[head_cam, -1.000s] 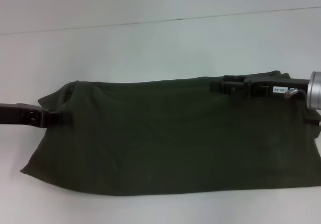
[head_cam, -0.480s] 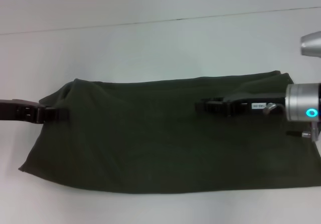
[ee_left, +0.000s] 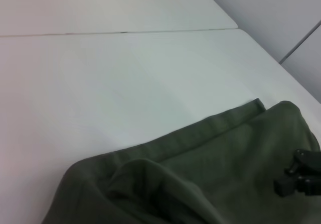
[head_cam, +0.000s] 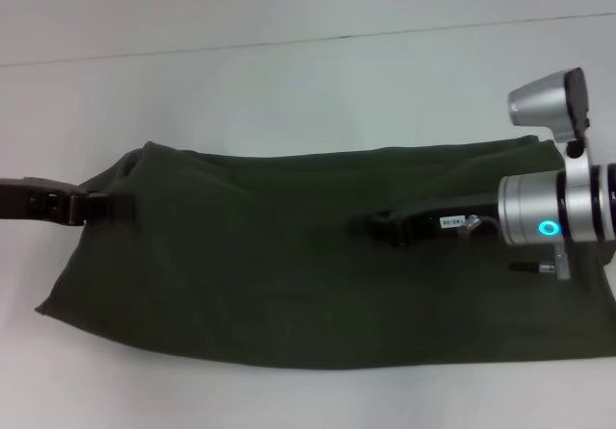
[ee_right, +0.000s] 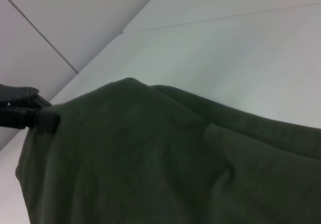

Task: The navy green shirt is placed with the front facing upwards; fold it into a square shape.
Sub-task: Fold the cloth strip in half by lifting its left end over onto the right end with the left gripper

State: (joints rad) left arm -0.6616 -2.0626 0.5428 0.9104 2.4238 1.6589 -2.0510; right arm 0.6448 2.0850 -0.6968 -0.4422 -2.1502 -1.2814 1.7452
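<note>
The navy green shirt (head_cam: 289, 275) lies as a long dark olive band across the white table, with no print showing. My left gripper (head_cam: 106, 205) is at the shirt's left end, shut on the fabric edge, which rises toward it; the right wrist view shows the same left gripper (ee_right: 42, 117) at that edge. My right gripper (head_cam: 371, 225) hangs low over the right half of the shirt, dark against the cloth. In the left wrist view the right gripper (ee_left: 300, 176) sits above the shirt (ee_left: 200, 174), whose folded hem bunches nearby.
The white table (head_cam: 289, 92) stretches bare behind the shirt, with a seam line (head_cam: 385, 35) running across it. A narrow strip of table shows in front of the shirt. The right arm's silver wrist (head_cam: 553, 219) covers the shirt's right end.
My right gripper has moved left and toward the front, from the shirt's far edge to over its middle. The left gripper rose slightly away with the left edge, smoothing the shirt.
</note>
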